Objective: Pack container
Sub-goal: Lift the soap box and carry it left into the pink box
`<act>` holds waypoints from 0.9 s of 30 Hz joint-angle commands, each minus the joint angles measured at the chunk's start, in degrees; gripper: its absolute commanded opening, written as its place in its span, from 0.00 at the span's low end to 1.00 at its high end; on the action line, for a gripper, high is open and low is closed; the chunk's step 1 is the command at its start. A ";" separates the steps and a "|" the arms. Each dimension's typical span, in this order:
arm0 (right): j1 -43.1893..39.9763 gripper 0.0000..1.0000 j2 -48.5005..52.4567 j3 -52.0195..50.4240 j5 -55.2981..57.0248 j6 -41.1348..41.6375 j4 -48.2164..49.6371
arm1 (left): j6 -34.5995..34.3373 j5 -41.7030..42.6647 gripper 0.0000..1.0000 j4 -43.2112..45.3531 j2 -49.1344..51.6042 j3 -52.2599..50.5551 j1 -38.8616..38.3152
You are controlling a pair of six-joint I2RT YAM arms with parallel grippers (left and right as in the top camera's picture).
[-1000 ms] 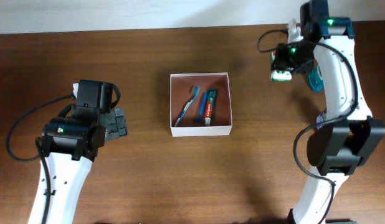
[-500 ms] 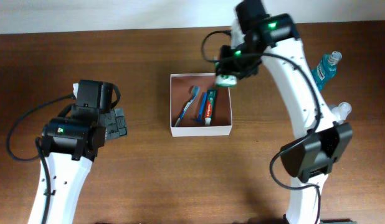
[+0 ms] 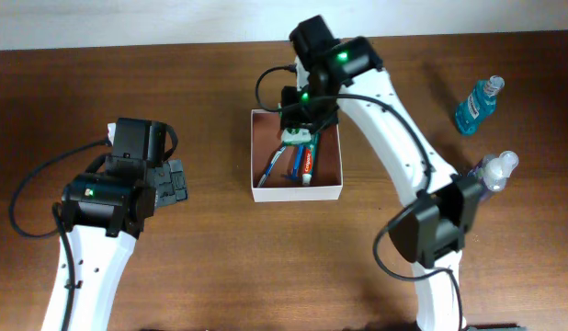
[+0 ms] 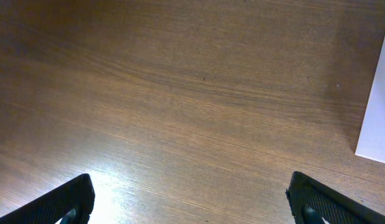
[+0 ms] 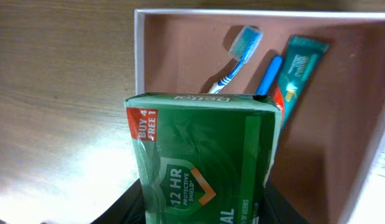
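**Green carton gripped above the white-walled box**

The right gripper point(image 5: 204, 208) is clenched on a green packet point(image 5: 202, 155), a glossy, boxy carton with a red corner flash and one dark finger on each narrow side. The container point(image 5: 180, 56) is square and shallow, with thin white walls and a matte reddish-brown floor. It lies under and just ahead of these jaws. On its floor beyond the packet lie a blue-and-white bristled toothbrush point(image 5: 239, 53) and a flat teal toothpaste tube point(image 5: 295, 74). The left gripper point(image 4: 199, 202) stands spread wide and empty over the grained wooden table point(image 4: 180, 93). Only the container's white corner shows there, past the finger on the right of that wrist view.
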 commanded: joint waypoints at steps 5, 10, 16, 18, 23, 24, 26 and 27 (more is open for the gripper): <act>2.23 0.37 4.81 0.70 0.33 1.77 1.57 | -0.57 -0.63 0.99 -0.04 0.17 -0.17 0.31; 2.29 0.37 6.56 0.61 0.48 1.77 3.15 | -0.57 -0.61 1.00 -0.04 0.17 -0.17 0.31; 2.32 0.37 9.20 0.55 0.94 1.73 5.75 | -0.57 -0.63 0.99 -0.04 0.17 -0.17 0.31; 2.32 0.37 10.03 0.46 0.92 1.22 6.23 | -0.57 -0.61 0.99 -0.04 0.17 -0.17 0.31; 2.29 0.37 10.97 0.44 0.94 1.09 7.76 | -0.57 -0.63 0.99 -0.04 0.17 -0.17 0.31; 2.29 0.37 11.10 0.44 0.94 1.11 8.09 | -0.57 -0.61 0.99 -0.04 0.17 -0.17 0.31; 2.34 0.37 11.15 0.42 0.92 1.92 8.31 | -0.57 -0.61 0.99 -0.04 0.17 -0.17 0.31; 2.38 0.37 11.19 0.42 0.92 2.84 8.28 | -0.57 -0.63 0.99 -0.04 0.17 -0.17 0.31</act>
